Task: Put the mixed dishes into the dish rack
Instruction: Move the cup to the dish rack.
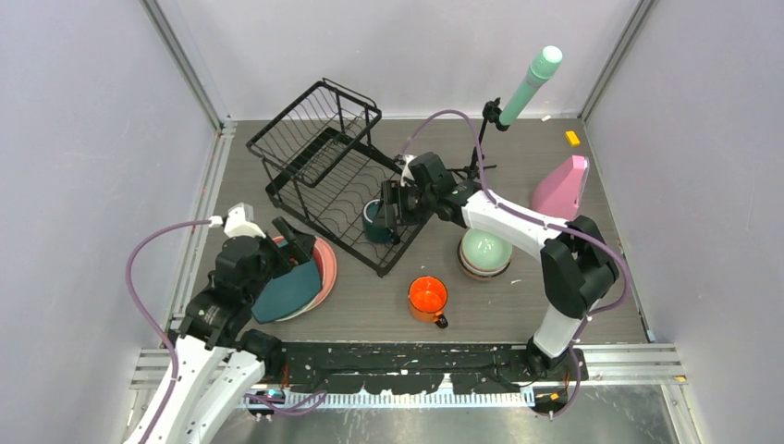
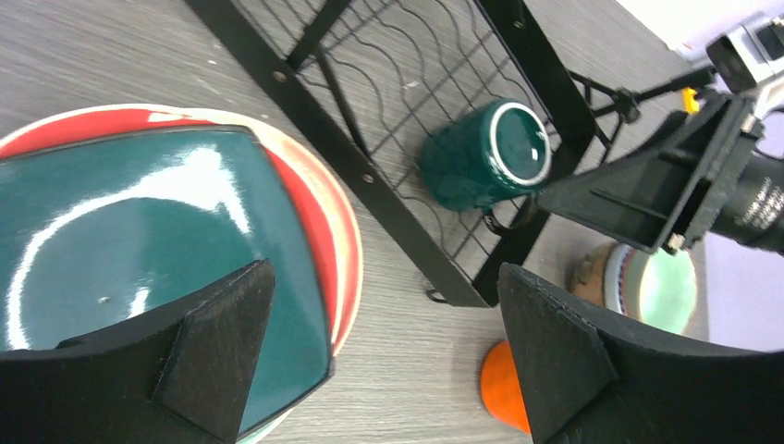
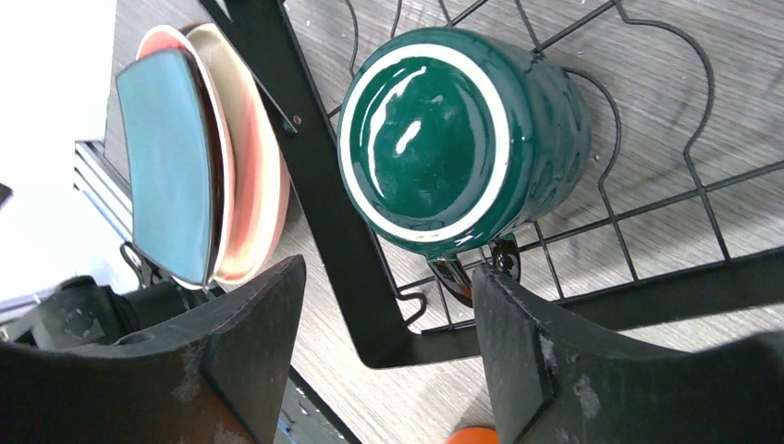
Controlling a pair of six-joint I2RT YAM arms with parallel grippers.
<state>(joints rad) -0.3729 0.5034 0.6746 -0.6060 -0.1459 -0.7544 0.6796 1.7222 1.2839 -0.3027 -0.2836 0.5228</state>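
Note:
The black wire dish rack (image 1: 324,171) stands at back centre. A dark green mug (image 1: 374,222) lies in its near corner, its pale-ringed base towards the right wrist camera (image 3: 444,139). My right gripper (image 1: 393,208) is open and empty just beside the mug, not touching it. A dark teal plate (image 1: 285,291) lies on pink and reddish plates (image 1: 324,268) left of the rack. My left gripper (image 1: 291,242) is open and empty above the teal plate's (image 2: 139,222) right edge. An orange mug (image 1: 428,298) stands front centre. A mint bowl (image 1: 485,250) tops a bowl stack at right.
A pink wedge-shaped object (image 1: 561,188) stands at the right wall. A mint cylinder on a black tripod (image 1: 529,85) stands behind the right arm. A small yellow block (image 1: 572,139) lies at back right. The rack's raised basket (image 1: 314,120) is at its far end.

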